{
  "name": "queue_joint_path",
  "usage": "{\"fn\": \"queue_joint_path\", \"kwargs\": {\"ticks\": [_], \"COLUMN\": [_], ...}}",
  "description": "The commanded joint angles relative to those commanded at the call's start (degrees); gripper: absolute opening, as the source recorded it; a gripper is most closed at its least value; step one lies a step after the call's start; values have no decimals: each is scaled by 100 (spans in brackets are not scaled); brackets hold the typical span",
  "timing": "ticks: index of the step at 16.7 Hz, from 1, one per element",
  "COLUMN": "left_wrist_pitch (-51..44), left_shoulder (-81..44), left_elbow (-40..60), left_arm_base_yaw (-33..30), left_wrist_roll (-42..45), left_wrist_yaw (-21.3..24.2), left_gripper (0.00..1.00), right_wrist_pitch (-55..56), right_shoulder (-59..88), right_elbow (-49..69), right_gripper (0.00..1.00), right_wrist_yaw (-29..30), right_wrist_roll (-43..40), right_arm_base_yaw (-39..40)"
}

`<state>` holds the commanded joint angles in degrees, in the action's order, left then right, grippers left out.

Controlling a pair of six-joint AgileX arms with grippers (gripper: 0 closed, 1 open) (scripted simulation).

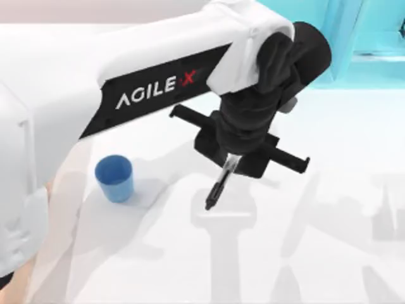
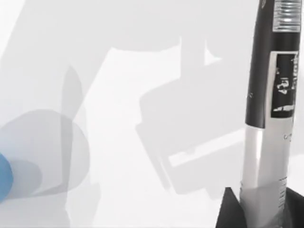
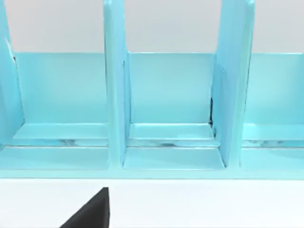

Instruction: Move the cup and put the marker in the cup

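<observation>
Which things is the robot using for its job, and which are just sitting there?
For the job:
- blue cup, standing on the table, left side
- marker, held in the left hand, roughly level, to the right of the cup

Just there:
- teal shelf unit, at the table's far right
- white table

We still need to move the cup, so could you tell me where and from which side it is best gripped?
Grip the cup by its rim, coming straight down from above: it stands upright with its mouth open, no handle, and bare table around it. The left gripper holds the marker.
</observation>
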<state>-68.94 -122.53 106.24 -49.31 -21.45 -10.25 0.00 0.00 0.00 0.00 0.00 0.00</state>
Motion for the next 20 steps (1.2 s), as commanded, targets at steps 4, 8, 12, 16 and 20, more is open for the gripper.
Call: {"fn": "queue_joint_path", "kwargs": {"ticks": [4,8,12,16,20], "left_wrist_pitch": [348,1589,3477,5722,8071], "left_shoulder": [211,878,1841,2977,4181], "left_elbow": [-303,-1369,-2962,-4789,-6607], "left_arm_base_yaw": [28,194,512,916,1343], "left_wrist_roll": [83,320,631,986,1386], "left_wrist_yaw": [-46,-147,-220,-225,-146], "left_gripper": [0,0,0,0,0], "right_wrist_pitch": [0,0,0,0,0], "right_shoulder": [0,0,0,0,0], "right_elbow": [0,0,0,0,0], "right_gripper": [100,100,100,100,100], "right_wrist_yaw": [0,0,0,0,0], "right_wrist_roll": [0,0,0,0,0], "right_arm_base_yaw": [0,0,0,0,0]}}
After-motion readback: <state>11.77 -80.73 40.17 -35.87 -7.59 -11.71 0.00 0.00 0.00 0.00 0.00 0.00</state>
